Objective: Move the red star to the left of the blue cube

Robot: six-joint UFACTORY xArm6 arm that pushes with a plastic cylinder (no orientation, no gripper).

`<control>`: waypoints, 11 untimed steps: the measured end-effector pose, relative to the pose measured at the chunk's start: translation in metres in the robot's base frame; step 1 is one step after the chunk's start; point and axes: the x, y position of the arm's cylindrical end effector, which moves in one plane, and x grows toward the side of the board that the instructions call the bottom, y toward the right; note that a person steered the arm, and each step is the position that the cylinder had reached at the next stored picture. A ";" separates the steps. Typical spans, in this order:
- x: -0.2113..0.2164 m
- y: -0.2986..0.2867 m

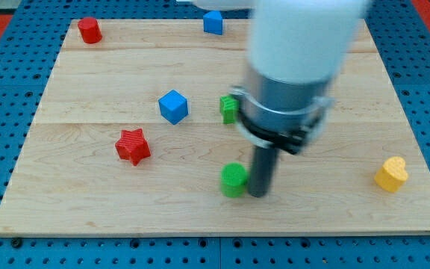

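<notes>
Two red, two blue, two green blocks, one yellow [390,174]. The red star [132,146] lies well left of my tip [258,194], a bare rod gripping nothing.

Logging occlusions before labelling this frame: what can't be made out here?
- Green block, camera view: right side hidden behind the arm; shape unclear.
- Blue block near the view's top: arm housing blurred beside it; shape uncertain.
- My tip: motion-blurred; contact with the green block on its left cannot be told.

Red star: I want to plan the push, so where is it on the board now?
The red star lies in the view's left half, below-left of the nearer blue cube, apart from it; my tip is off to its right, beside a green block.
</notes>
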 end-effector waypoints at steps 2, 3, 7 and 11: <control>-0.014 -0.017; -0.015 -0.026; -0.094 -0.240; -0.110 -0.239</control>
